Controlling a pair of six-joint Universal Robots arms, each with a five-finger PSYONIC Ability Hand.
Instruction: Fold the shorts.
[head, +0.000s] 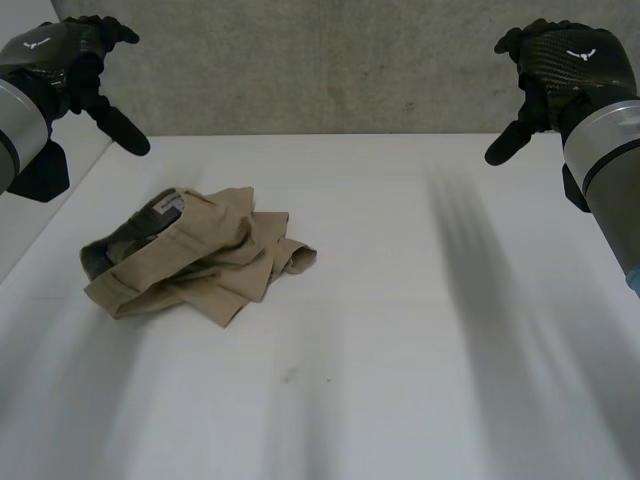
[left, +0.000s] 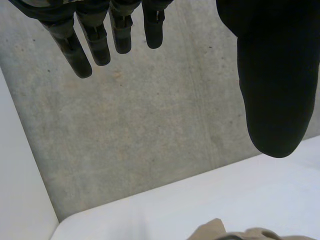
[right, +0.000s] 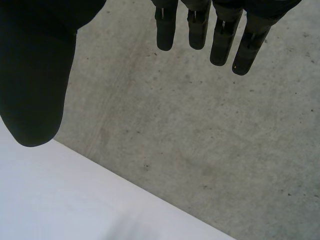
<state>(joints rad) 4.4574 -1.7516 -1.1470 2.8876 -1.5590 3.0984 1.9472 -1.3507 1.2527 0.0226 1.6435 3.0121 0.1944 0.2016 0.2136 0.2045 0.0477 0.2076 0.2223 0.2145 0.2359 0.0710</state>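
Head view: the rumpled tan fabric shorts (head: 200, 255) lie in a loose heap on the flat white counter (head: 420, 320), on its left half, nearer the left arm than the right. The waistband gapes toward the counter's left edge and shows a darker lining and a small white label (head: 170, 205) inside it. One leg opening (head: 300, 258) points toward the middle of the counter. The cloth is bunched in overlapping folds, not laid flat.

The black left hand (head: 70, 60) hangs in the air above the far left corner of the counter, well apart from the shorts, in front of the rough grey concrete wall (head: 320, 60). The black right hand (head: 560, 70) is raised over the far right corner, farther still from the shorts.

Left wrist view: the left hand (left: 272, 75) is spread wide, its fingers (left: 92, 40) straight and set well away from the thumb, with only the wall between them. A tan edge of the shorts (left: 240, 234) lies on the counter, low and well beyond the fingertips.

Right wrist view: the right hand (right: 35, 75) is likewise slack and unclenched, its fingers (right: 220, 35) straight and the thumb held far to the side. Past them are the wall and a bare stretch of counter.
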